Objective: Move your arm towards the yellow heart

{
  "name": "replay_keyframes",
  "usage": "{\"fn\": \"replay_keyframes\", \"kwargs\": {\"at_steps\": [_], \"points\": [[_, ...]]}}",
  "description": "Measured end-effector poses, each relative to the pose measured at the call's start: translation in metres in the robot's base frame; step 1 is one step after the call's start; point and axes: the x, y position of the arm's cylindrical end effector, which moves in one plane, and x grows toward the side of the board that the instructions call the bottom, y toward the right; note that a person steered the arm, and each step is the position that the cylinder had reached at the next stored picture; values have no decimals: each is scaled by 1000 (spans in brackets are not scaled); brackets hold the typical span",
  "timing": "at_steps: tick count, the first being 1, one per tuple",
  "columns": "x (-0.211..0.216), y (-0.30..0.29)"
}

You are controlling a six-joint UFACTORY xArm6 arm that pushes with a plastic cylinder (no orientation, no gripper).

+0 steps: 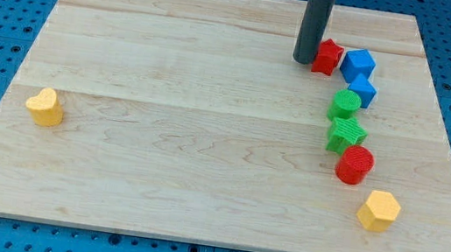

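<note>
Surface: the big wooden board comes closest to the camera and carries every block.
My tip: it sits near the view's top, just left of the red block, maybe touching it.
Fingers: there are none, only a rod, so nothing opens or shuts.
Block chain: two blue blocks, a green round one, a green star, a red round one and a yellow hexagon curve down the view's right.
Yellow heart: alone at the view's left, well apart from my tip, so I think the path is clear.
</note>
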Motion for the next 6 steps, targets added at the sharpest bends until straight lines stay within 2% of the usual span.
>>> {"fn": "replay_keyframes", "kwargs": {"at_steps": [1,2,3,5,6], "points": [[64,-16],[130,-57],[175,-139],[230,-329],[223,-395]]}}
